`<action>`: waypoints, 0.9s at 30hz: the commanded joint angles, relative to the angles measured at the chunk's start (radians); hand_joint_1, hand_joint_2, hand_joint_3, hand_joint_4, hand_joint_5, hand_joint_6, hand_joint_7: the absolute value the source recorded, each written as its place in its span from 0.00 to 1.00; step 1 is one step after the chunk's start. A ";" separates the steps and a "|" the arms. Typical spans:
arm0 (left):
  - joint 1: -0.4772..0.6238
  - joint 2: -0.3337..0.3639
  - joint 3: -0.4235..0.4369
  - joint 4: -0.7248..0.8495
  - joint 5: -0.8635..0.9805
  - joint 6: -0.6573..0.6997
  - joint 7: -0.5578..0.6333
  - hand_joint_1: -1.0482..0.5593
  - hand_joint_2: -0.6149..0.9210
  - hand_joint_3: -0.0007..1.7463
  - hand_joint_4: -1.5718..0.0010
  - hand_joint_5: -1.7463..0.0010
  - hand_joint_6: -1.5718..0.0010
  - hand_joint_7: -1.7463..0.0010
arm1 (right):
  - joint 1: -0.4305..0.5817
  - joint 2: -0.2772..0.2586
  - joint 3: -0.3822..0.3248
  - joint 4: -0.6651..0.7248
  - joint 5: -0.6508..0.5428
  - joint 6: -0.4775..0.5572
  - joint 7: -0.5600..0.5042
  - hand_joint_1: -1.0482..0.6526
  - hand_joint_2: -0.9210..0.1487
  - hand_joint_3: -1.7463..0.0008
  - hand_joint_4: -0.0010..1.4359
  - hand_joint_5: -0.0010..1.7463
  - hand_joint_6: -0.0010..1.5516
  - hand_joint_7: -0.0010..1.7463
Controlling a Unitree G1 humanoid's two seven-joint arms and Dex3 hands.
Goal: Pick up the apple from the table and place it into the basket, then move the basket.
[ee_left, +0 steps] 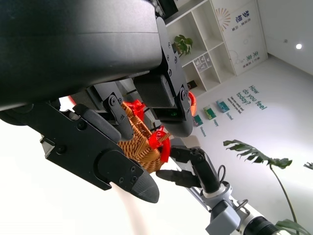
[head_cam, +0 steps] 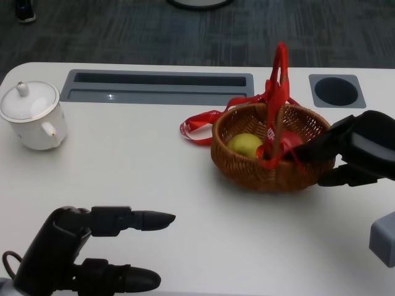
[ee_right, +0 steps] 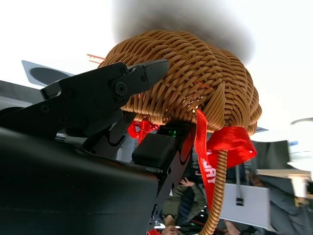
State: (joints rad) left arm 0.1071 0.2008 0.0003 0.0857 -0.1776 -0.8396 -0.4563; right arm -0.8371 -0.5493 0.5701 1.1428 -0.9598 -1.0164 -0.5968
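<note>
**Right hand on the basket, apple inside**

Low in the head view, closest of all, is my left hand (head_cam: 86, 256). It hovers by the front edge of the white table (head_cam: 154, 179). Its fingers point straight to the side, spread apart, and it holds nothing. My right hand (head_cam: 352, 154) grips the right side of the wicker basket (head_cam: 247, 166), with one finger over the rim and one outside on the wall. The basket stands upright, with its tall handle (head_cam: 279, 92) wrapped in red ribbon (head_cam: 203, 126). A yellow-green apple (head_cam: 245, 145) lies inside, on the side away from my right hand, with something red beside it. A white teapot (head_cam: 32, 116) sits far off at the table's corner.

From my left wrist, I see my own left fingers (ee_left: 112, 161) open, and past them the basket with my right hand on it. Wall writing says "How do you feel today?" (ee_left: 247, 100).

From my right wrist, my fingers (ee_right: 105, 90) press on the basket's woven wall. White letters on the ribbon are only partly in view.
</note>
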 commanded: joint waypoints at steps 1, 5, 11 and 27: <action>0.009 0.003 0.009 0.008 -0.009 -0.019 0.011 0.44 0.87 0.00 0.31 1.00 0.36 1.00 | -0.045 0.000 0.018 0.050 -0.007 0.045 -0.030 0.48 0.00 0.97 0.74 0.00 0.60 0.00; 0.009 0.003 0.012 0.014 -0.007 -0.029 0.012 0.44 0.87 0.00 0.31 1.00 0.36 1.00 | -0.063 0.012 0.044 0.095 -0.020 0.095 -0.065 0.46 0.00 0.98 0.75 0.01 0.62 0.01; 0.005 0.000 0.017 0.026 -0.006 -0.038 0.014 0.43 0.87 0.00 0.30 1.00 0.35 1.00 | -0.083 0.032 0.062 0.163 -0.003 0.211 -0.005 0.47 0.00 0.98 0.74 0.00 0.61 0.00; 0.029 0.006 0.029 0.030 0.012 -0.070 0.023 0.42 0.87 0.00 0.29 1.00 0.34 1.00 | -0.150 0.100 0.045 0.234 0.060 0.515 0.218 0.47 0.00 0.97 0.74 0.01 0.58 0.00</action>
State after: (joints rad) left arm 0.1220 0.1934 0.0176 0.1188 -0.1706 -0.8985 -0.4486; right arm -0.9642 -0.4413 0.6319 1.3654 -0.9204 -0.5321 -0.3965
